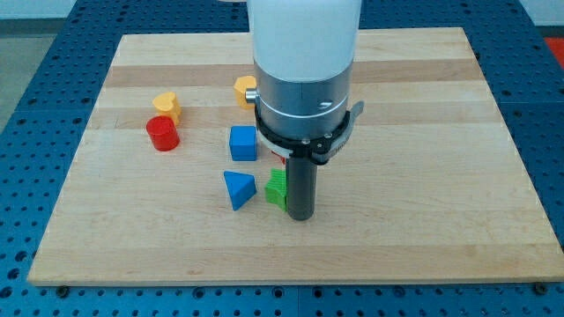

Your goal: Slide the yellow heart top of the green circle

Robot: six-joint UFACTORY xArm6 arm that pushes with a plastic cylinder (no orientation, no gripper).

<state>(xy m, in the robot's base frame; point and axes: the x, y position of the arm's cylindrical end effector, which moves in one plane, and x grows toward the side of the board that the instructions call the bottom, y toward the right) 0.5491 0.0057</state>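
- Resting on the board, my tip (301, 217) touches a green block (277, 188) on its left; no jaws exist.
- Yellow heart (166, 106) sits far up-left of tip, beside red cylinder (162, 134).
- Judged light, rigid, slippery; push its flat side squarely.

my tip (301, 217) just right of green block (277, 188) (touching?)

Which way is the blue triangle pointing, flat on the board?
The blue triangle lies flat, its narrow corner toward the view's bottom left, beside the green block.
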